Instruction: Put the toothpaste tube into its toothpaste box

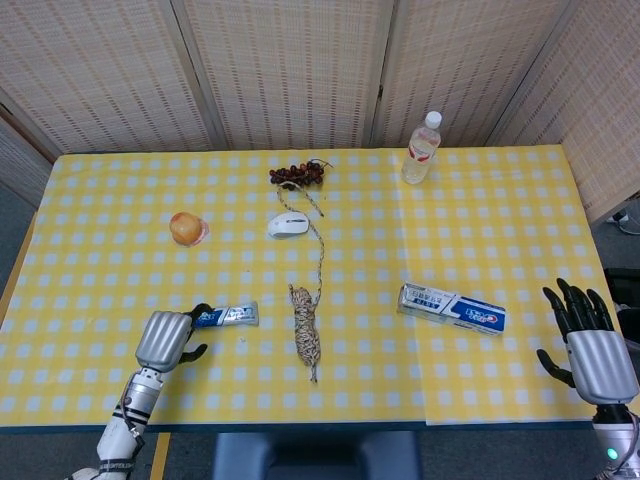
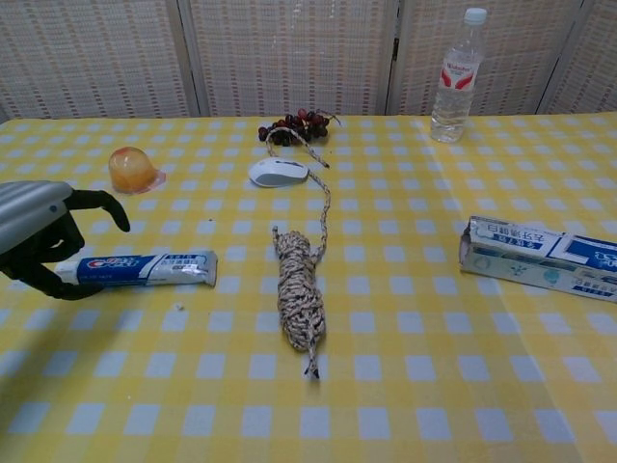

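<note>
Task was barely started. The tube [image 1: 226, 316] lay flat on the table [image 1: 480, 220], cap end toward the left hand [image 1: 165, 339]. That hand sat over the cap end with its fingers [image 2: 94, 202] closing and curved around it; contact could not be confirmed, so nothing was held. The box [image 1: 451, 308] lay well apart on the right side, open end facing the rope [image 1: 307, 331] between them. The right hand [image 1: 590, 350] hovered off the table edge, fingers apart, empty.

Left to do, as judged: grasp the tube, lift it, bring it across to the box, steady the box, slide the tube in.
</note>
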Tool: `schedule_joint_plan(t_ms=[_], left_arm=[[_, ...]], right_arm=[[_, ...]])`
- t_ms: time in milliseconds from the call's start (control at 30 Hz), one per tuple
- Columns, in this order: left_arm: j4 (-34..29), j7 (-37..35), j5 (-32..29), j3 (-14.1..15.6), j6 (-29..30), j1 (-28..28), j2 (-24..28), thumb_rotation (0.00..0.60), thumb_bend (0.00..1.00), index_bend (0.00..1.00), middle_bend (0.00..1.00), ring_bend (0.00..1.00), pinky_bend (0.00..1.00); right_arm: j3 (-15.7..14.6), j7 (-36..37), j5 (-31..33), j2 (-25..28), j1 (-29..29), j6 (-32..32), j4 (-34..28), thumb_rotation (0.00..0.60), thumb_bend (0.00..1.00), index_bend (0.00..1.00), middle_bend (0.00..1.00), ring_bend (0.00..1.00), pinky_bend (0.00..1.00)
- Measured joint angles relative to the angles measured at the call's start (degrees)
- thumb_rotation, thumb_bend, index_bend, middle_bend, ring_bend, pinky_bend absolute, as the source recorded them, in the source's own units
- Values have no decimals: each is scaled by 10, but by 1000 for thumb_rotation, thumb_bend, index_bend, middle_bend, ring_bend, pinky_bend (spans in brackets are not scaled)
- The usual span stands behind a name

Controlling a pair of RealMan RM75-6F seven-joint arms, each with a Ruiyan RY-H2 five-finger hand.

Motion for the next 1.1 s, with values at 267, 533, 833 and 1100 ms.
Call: schedule_joint_plan(t_ms=[267,533,833,1100], left_arm=[[76,-7,-37,-25,-32,-46,-64,600,242,364,1000,1000,1000],[137,-31,-72,-35,-69,-77,-92,600,243,380,1000,1000,1000],[189,-45,-82,-31,-86,-97,-105,600,242,402,1000,1000,1000],[197,-48,-112,-29,-109,-107,-103,600,265,495,1000,1000,1000]], right_arm=[[4,4,12,3,-1,-3,0,600,292,0,0,0,0],[9,10,25,6,2,-13,1,600,293,0,0,0,0],[15,8,33,4,3,-11,4,600,292,0,0,0,0],[16,4,30,0,-1,0,5,600,292,0,0,0,0]])
